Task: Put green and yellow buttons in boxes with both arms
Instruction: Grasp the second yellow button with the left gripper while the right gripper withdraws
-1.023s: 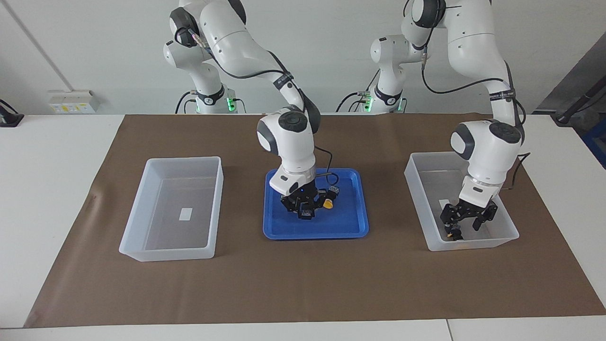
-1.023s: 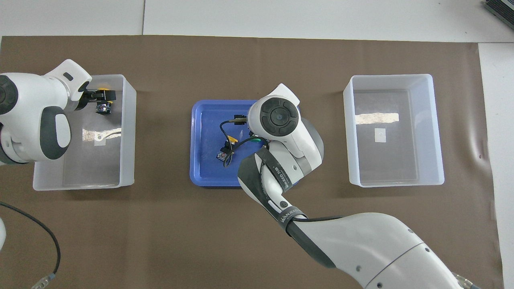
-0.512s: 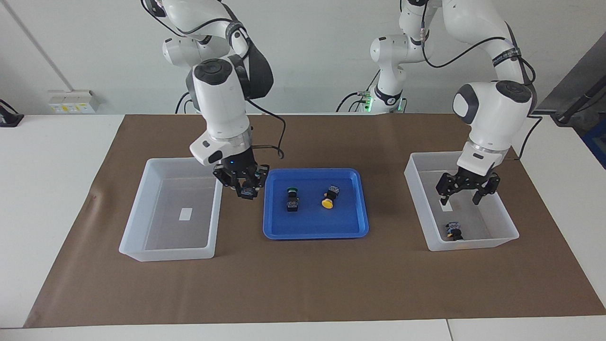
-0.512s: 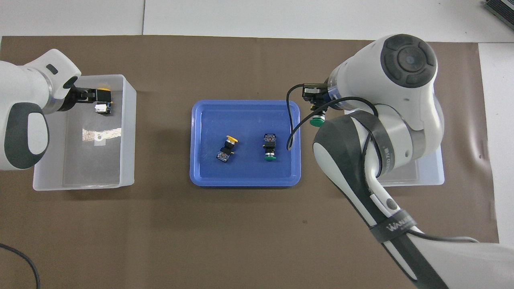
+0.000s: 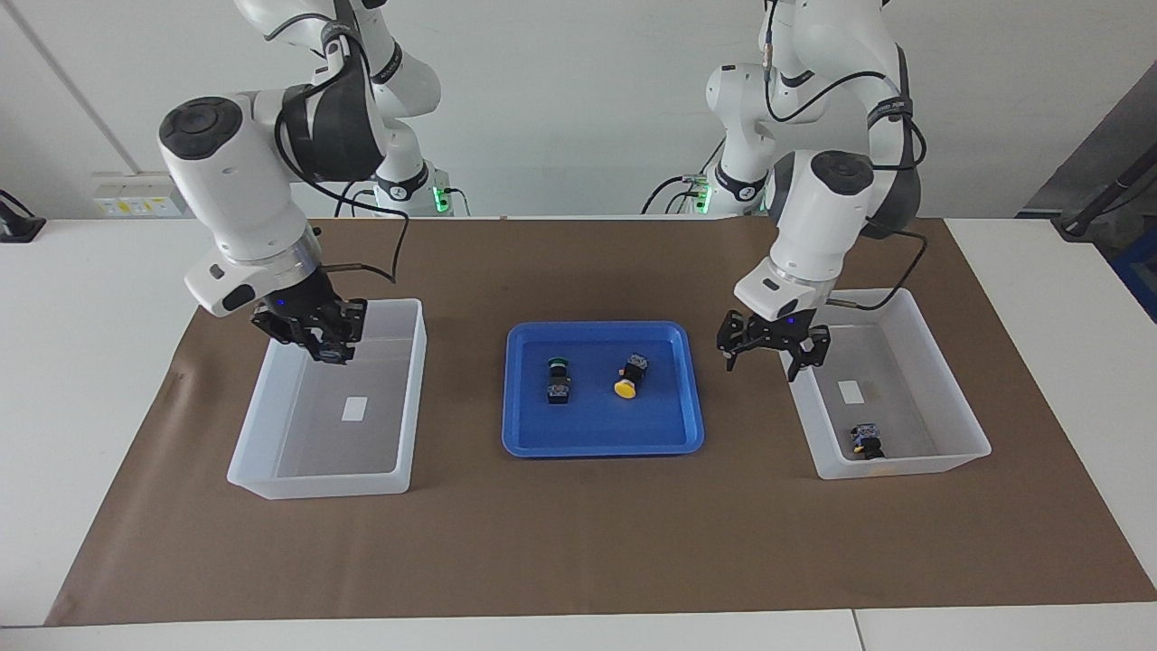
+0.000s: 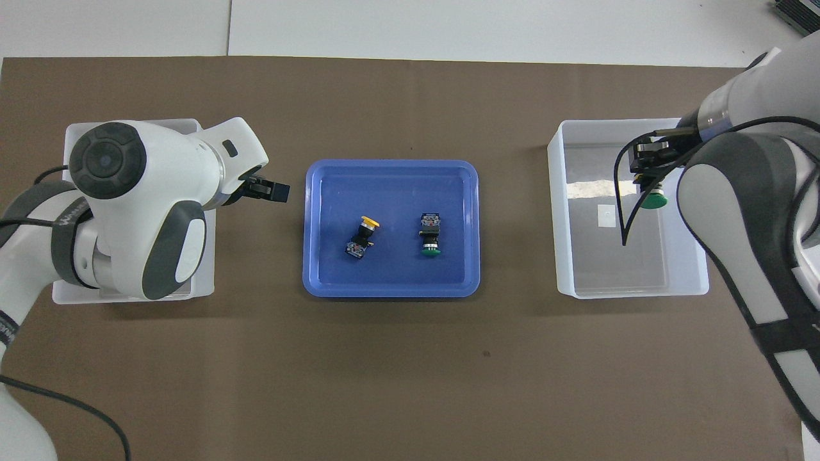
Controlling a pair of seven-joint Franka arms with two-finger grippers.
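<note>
White room, brown mat (image 5: 578, 533); right gripper (image 5: 327, 344) clamps a green button (image 6: 653, 200), cap down, over a box (image 5: 271, 452); left gripper (image 5: 768, 348) spread, empty.

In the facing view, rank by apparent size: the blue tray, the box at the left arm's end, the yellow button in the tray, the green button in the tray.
1. box at the left arm's end
2. blue tray
3. yellow button and green button: they look alike, no ranking.
</note>
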